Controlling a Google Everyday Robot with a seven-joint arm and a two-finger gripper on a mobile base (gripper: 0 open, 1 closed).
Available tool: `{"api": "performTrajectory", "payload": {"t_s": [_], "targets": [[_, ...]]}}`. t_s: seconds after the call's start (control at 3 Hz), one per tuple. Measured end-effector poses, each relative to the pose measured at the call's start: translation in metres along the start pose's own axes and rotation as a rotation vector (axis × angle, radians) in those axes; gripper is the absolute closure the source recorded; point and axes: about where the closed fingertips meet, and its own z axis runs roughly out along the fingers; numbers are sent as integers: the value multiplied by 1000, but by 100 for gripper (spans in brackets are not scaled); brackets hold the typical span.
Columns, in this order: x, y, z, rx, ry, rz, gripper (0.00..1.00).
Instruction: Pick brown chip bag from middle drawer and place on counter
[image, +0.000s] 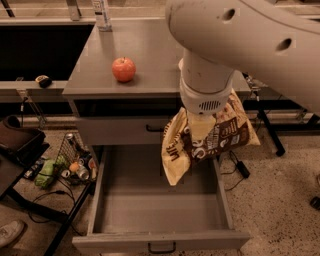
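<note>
I am observing the arm reaching down from the upper right, its white wrist covering the right edge of the tabletop (150, 45). The end effector (201, 132) is sitting directly under that wrist, in front of the cabinet and above the open drawer (150, 210). It is pinching the chip bag (222, 136) at the bag's upper middle; the wrist is hiding most of the grip.

The chip bag is hanging in the air, clear of the drawer floor and with only its lower part below the level of the tabletop. It is tilting, with one cream end drooping down to the left over the drawer's back portion and the other end pointing out to the right past the drawer's side wall. White lettering is showing on the brown face.

The drawer is standing pulled fully out, its grey floor showing bare and its black handle facing me at the bottom edge. A closed drawer front (120, 132) is sitting above it.

An apple (123, 69) is resting on the left part of the tabletop, well apart from the bag.
</note>
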Motion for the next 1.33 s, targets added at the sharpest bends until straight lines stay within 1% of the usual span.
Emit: {"api": "performTrajectory", "payload": {"t_s": [0.33,0.67,1.0,1.33], "targets": [[4,-16,-12,30,32,-27,100],[5,-56,-52,98,112,-116,100],[12,-109,-105,233,146,-197,100],[11,-185,-151,412,86,-322,100]]}}
